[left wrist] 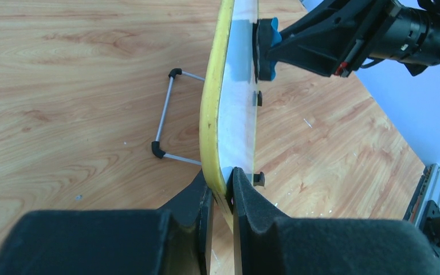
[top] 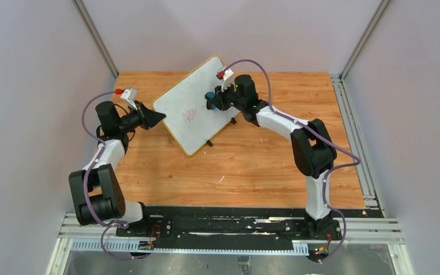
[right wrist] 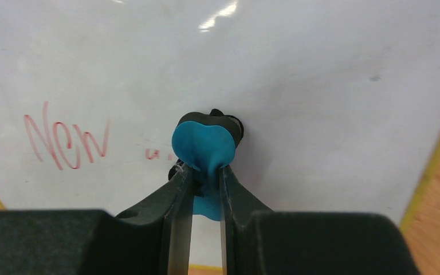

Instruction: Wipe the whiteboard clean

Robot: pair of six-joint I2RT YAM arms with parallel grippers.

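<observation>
From above, the whiteboard stands propped at a slant on the far half of the worktop, around twelve o'clock from the arm bases. The left gripper meets its edge at nine o'clock. The right gripper comes in from three o'clock with a blue eraser against the face. Red writing lies toward seven o'clock of the eraser, so I'd say wiping is the step in hand, with that word left to clear.

The left wrist camera shows what the overhead cannot. The left gripper is pinched on the board's yellow frame near a corner, steadying it. A wire stand sticks out behind, at nine o'clock of the board.

The right wrist camera looks straight at the face. The right gripper is pinching the eraser, whose pad touches the board. "New" sits at nine o'clock, with two small red marks between. The next move, as I judge it, calls for sliding the eraser toward nine o'clock under firm pressure while the left side braces against the push.
</observation>
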